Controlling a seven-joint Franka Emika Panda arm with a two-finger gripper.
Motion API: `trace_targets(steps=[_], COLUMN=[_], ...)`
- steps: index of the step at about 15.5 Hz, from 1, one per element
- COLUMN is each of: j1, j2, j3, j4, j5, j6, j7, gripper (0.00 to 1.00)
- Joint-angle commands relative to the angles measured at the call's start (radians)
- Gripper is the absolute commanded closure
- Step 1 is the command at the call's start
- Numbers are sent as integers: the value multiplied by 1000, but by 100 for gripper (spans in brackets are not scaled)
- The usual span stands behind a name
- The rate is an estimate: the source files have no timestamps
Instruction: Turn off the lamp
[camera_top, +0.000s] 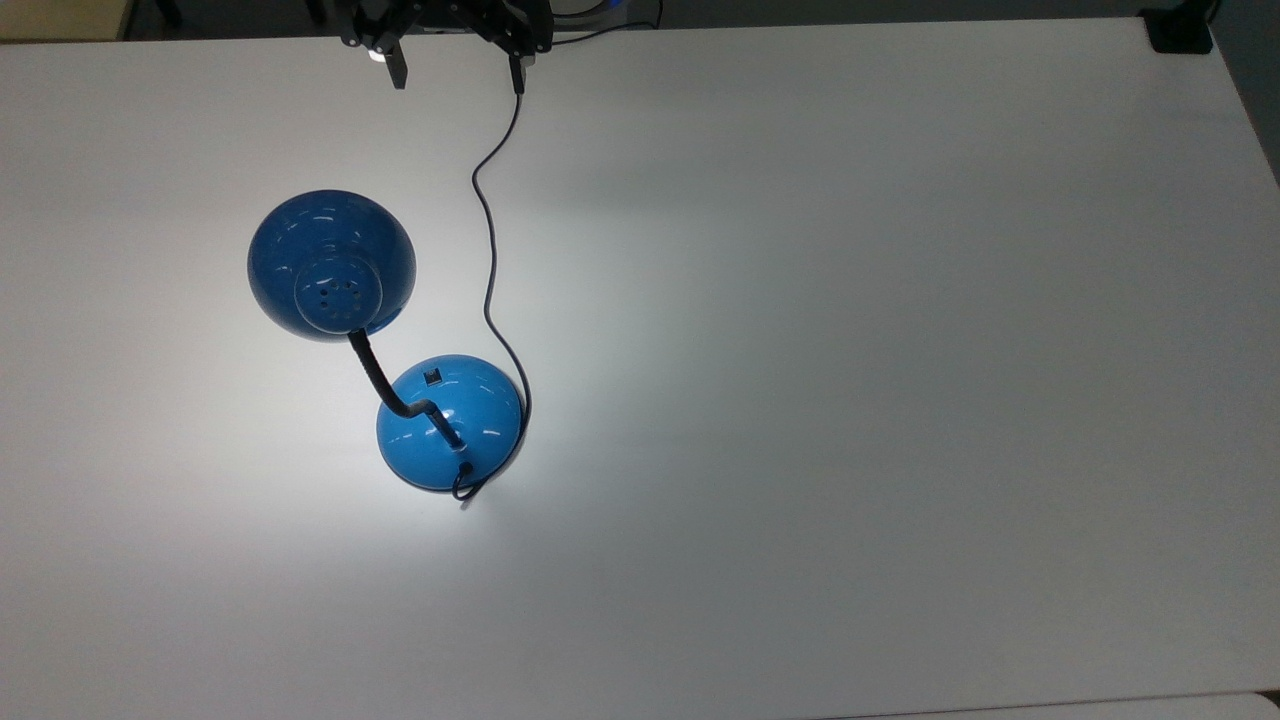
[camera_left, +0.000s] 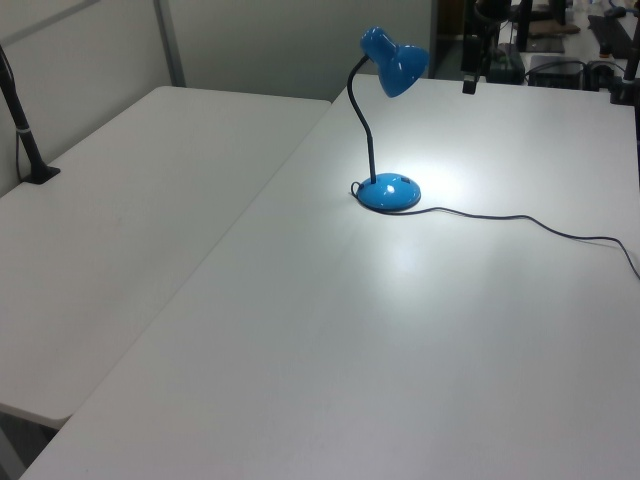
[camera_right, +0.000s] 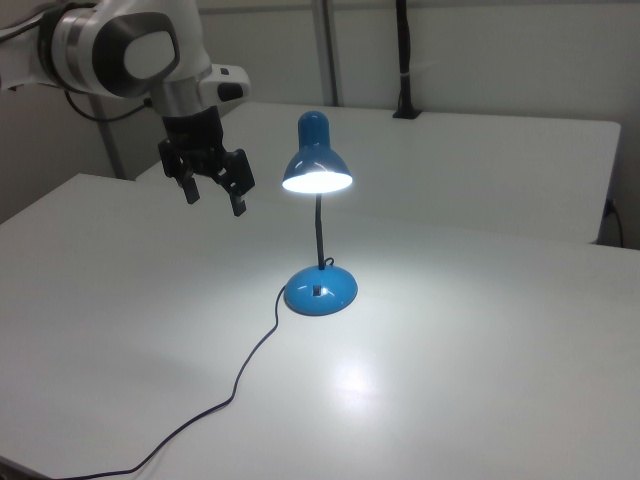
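1. the lamp (camera_right: 318, 225) is standing on the white table (camera_top: 900, 350) and glowing, its shade (camera_top: 331, 264) throwing a bright pool of light around the base (camera_top: 450, 422). the small black switch (camera_top: 434, 377) is sitting on the dome of the base; in the right view it is facing the camera (camera_right: 316, 292).
2. the neck (camera_left: 366, 130) is rising upright from the base and bending toward the shade, so the long axis is running vertically, with the shade hanging toward the gripper's side of the base.
3. the gripper (camera_right: 214, 195) is hovering in the air with its fingers spread apart and holding nothing. in the right view it is sitting to the left of the shade at about shade height, well apart from the switch, which is lying lower and to the right view's right.
4. my judgement: the coming move is calling for a descent toward the base while avoiding the shade.
5. the cord (camera_top: 490, 260) is trailing from the base across the table toward the top view's upper edge, passing near the gripper (camera_top: 458, 72).
6. a second table (camera_left: 120, 220) is adjoining on the left view's left, with grey partition walls (camera_left: 290, 45) behind.
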Motion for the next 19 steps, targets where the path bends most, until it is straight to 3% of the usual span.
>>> trace_targets(steps=[1,4,6,8,11,13,15,17,19], j1=[4,1,-4,-18,-36,-44,-42,-44,-51], j2=[1,1,-1,1,5,11,25,53,87], j3=[0,-2,-8,-8,-8,-20,-57,-60,-63], j4=[10,8,-1,-3,-73,-163,-248,-302,-322], j5=[-16,-16,-19,-39,-72,-100,-87,-71,-31], j6=[4,-6,-50,-97,-60,99,287,432,555], j7=[10,-40,-271,-402,-407,-412,-403,-397,-375], gripper=[0,0,0,0,0,0,23,59,88])
